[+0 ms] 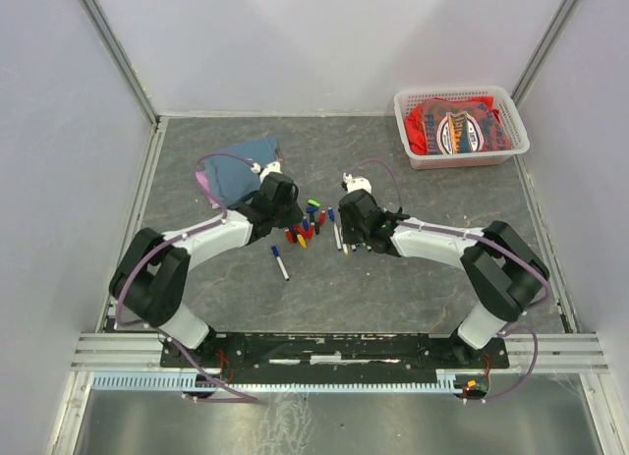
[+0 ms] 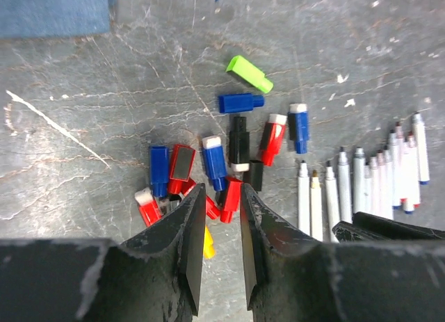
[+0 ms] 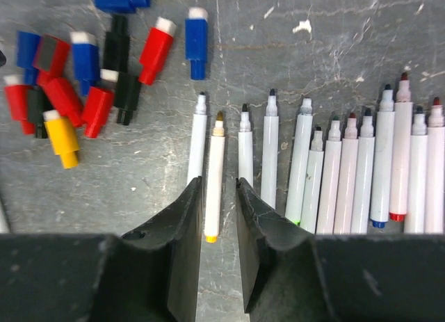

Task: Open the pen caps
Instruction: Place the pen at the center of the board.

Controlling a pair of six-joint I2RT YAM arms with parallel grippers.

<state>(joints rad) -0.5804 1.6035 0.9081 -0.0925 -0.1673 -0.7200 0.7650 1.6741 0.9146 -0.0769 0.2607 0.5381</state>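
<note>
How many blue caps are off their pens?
4 blue caps: one beside the green cap, one nearest the pens, one mid-pile, one at its left edge. Others may hide underneath.

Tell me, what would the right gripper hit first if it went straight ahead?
Probably the white pen with the yellow end, lying between the right gripper's open fingers, though depth is unclear.

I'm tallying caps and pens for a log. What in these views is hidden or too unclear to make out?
Top external: the pen caps are too small to count for sure.
Left wrist: the yellow cap is half hidden behind a finger of the left gripper.
Right wrist: the right gripper covers the lower ends of several pen barrels, and the right edge cuts the row.
</note>
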